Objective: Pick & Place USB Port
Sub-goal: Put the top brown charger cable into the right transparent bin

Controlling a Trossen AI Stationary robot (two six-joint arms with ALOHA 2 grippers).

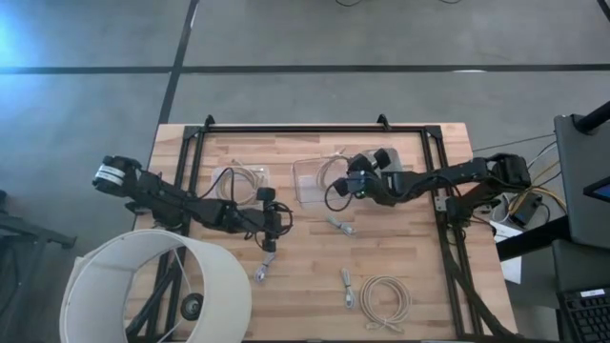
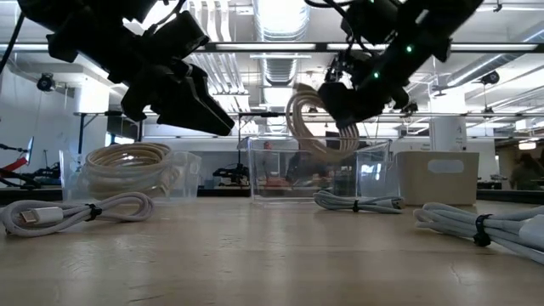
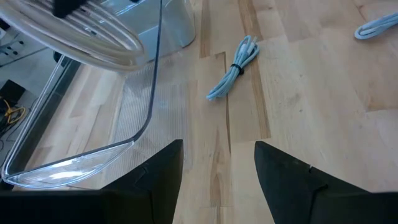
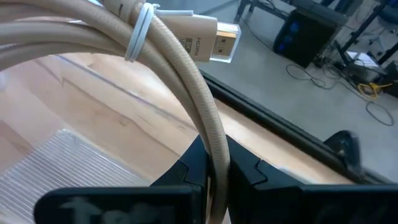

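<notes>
High view: the right gripper hangs above the clear bin near the middle of the wooden table, its fingers clenched on a coiled beige cable. The low view shows that coil lifted off the table, hanging from the gripper above the bin, with its loop reaching down to about the bin's rim. In the right wrist view the two dark fingers pinch a bundle of strands of the cable, and a white tie binds the loops beside a gold-tipped plug.

The left gripper hovers over the table to the left of the bin, with its fingers spread and nothing between them; the left wrist view shows bare wood between its fingers, with the bin's rim nearby.

A second clear tray, left of the bin, holds another beige coil. Loose on the table lie a small grey bundled cable just below the bin, another near the left gripper, a third lower down, and a larger pale coil beside it. A white round lampshade sits at the table's lower left corner.
</notes>
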